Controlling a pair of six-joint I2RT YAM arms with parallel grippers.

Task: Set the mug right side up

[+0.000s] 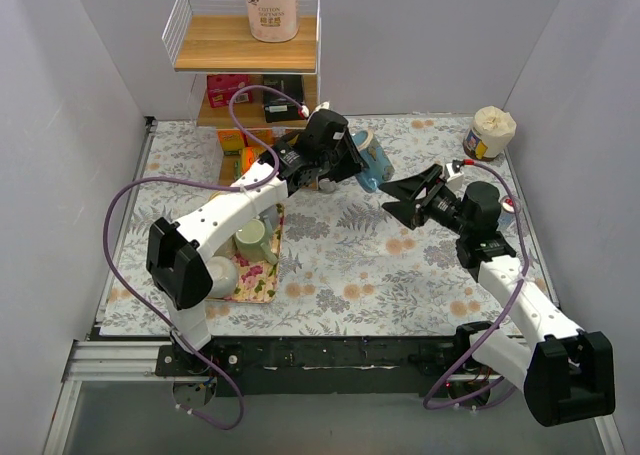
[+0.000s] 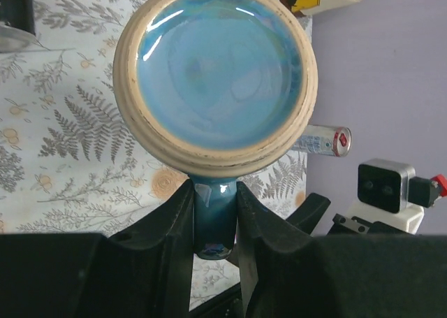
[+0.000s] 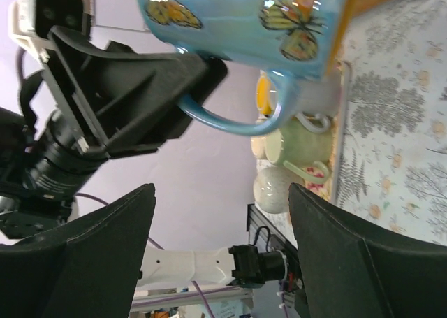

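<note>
In L wrist view, mug [image 2: 220, 73] mouth hidden.

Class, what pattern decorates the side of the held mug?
Orange and yellow butterflies on the blue mug, seen best in the right wrist view.

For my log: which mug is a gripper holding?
The blue butterfly mug, held by its handle in the left gripper; the green mug sits on the tray.
</note>
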